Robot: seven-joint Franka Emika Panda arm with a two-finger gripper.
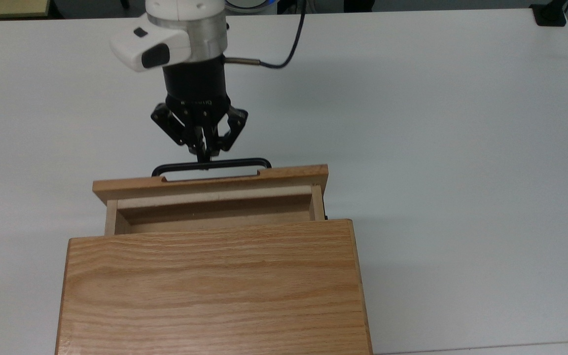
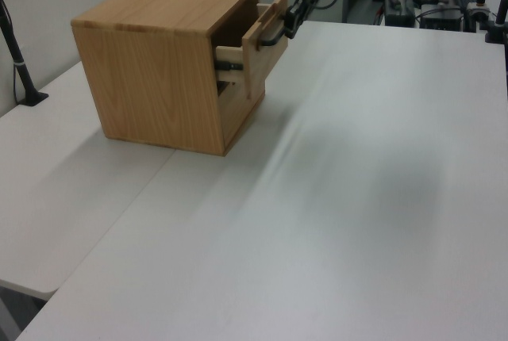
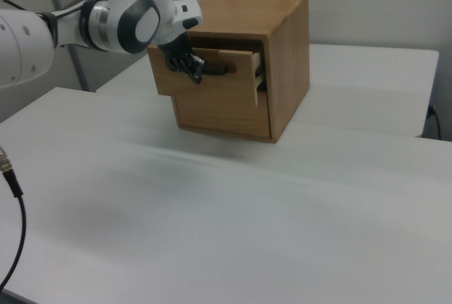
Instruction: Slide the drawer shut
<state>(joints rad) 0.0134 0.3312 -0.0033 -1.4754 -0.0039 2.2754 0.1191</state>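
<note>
A plain white flat-topped table (image 1: pixel 461 148) carries a light oak wooden cabinet box (image 1: pixel 212 291) with a broad grained top, standing toward the top view's lower left.

- There was some tiny pale lettering on the black gripper (image 1: pixel 204 157) body in the top view, way too small to read.
- Nothing else had any text.
</note>
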